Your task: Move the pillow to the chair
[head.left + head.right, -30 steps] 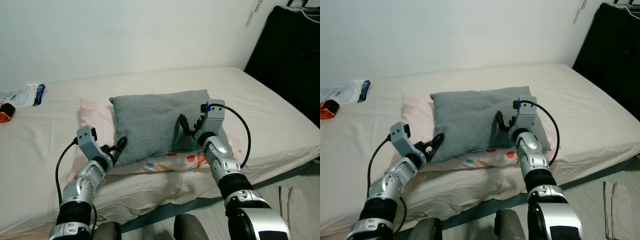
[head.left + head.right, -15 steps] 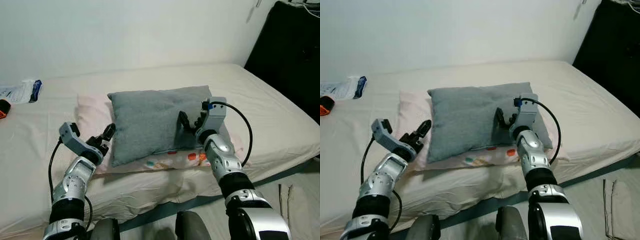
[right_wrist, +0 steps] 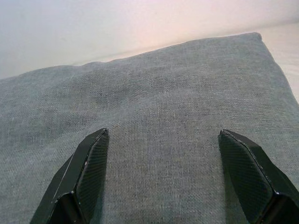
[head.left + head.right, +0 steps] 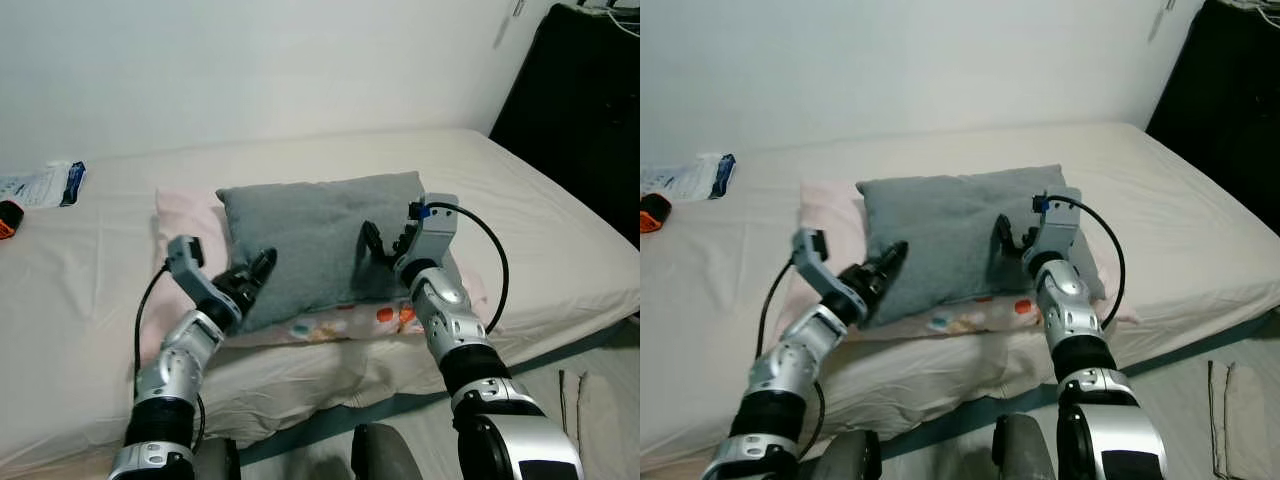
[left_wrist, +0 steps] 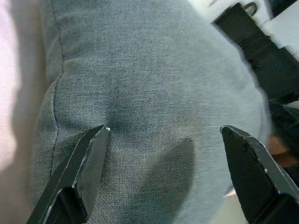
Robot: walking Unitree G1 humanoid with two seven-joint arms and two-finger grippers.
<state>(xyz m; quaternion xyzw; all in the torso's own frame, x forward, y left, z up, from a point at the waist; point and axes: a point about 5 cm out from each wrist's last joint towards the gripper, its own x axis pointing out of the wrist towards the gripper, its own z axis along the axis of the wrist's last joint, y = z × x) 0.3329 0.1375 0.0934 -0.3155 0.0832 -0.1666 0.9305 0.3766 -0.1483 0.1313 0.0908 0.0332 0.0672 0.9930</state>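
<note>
Grey pillow lies on the bed, stacked on a pink patterned pillow that pokes out beyond it to the left and along the near edge. No chair to be made out from here.

Left hand at the grey pillow's near-left corner, fingers spread wide, tips against the fabric; wrist view shows the cloth bulging between the two fingers, not yet pinched. Right hand on the grey pillow's near-right part, also spread, fingers resting on the top face with nothing gathered between them.

Step in hand, as judged: closing both hands on the grey pillow for a two-sided lift.

Risks from here:
- Soft filling. A shallow close may catch only a fold of cover, and the pillow could sag or slide out once lifted.
- Right hand sits on a flat face, not an edge; closing there may skate over the cloth.
- Left hand is close to the pink pillow; reaching too low could pinch both and drag the wrong one.
- Uneven grip would tilt the load during the carry.

Small packets lie on the bed well left of the grey pillow, out of play.
</note>
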